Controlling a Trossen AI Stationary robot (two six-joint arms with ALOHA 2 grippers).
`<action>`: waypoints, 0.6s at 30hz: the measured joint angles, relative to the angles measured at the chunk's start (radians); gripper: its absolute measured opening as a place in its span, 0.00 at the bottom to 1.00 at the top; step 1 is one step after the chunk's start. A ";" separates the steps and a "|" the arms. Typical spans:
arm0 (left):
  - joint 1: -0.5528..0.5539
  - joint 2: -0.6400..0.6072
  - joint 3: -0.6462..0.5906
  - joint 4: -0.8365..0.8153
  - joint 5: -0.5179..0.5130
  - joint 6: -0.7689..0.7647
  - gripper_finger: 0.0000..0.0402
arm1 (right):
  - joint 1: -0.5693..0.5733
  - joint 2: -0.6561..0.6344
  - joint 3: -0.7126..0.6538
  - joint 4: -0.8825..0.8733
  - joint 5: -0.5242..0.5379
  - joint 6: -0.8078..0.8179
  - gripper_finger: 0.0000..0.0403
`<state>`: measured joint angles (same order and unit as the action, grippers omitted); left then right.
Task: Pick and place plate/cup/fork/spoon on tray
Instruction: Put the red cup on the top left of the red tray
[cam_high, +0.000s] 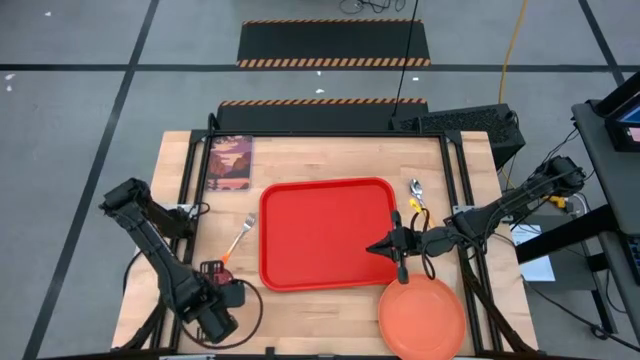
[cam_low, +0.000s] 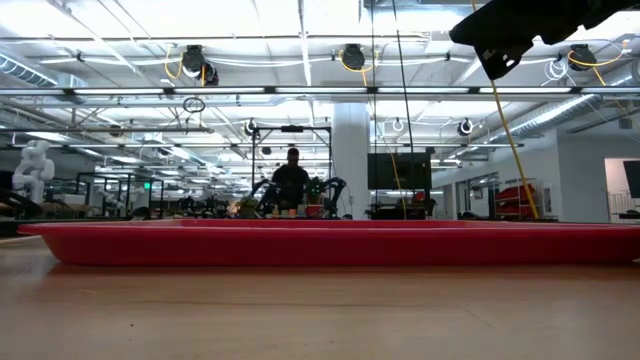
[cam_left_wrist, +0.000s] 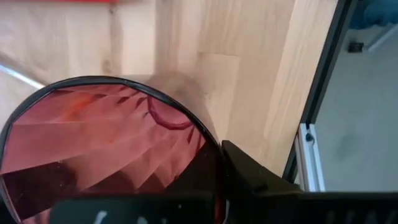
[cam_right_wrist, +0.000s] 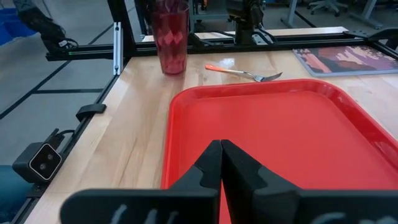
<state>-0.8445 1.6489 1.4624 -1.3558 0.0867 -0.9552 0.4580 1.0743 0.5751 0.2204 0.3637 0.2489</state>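
Two dark arms work over a wooden surface (cam_high: 330, 310). At the lower left of the high view, the left pincer (cam_high: 213, 283) is closed on the cup (cam_high: 212, 270), apparently gripping its wall for a lift toward the tray (cam_high: 327, 233), which lies bare at centre frame. The right pincer (cam_high: 378, 248) hangs with its fingers pressed together, empty, over the tray's right edge, seemingly waiting.

The fork (cam_high: 238, 237) lies just left of the tray, the spoon (cam_high: 416, 197) just right of it, and the plate (cam_high: 422, 318) at lower right, all off the tray.

Only the left wrist view shows the grip closely: the cup's rim (cam_left_wrist: 112, 87) beside a dark finger (cam_left_wrist: 249, 171). The right wrist view shows the cup (cam_right_wrist: 170, 34) upright. The low view shows the tray's rim (cam_low: 330, 245).
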 joint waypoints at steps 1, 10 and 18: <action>0.013 0.000 0.019 -0.024 0.000 0.011 0.02 | 0.000 0.000 0.000 -0.001 0.000 0.000 0.00; 0.121 0.000 0.167 -0.222 -0.059 0.199 0.02 | 0.000 0.000 0.000 -0.027 0.002 0.000 0.00; 0.248 0.000 0.223 -0.215 -0.143 0.466 0.03 | 0.000 0.000 0.000 -0.028 0.004 0.000 0.00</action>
<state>-0.5967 1.6489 1.6850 -1.5707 -0.0563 -0.4888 0.4580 1.0740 0.5751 0.1928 0.3679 0.2490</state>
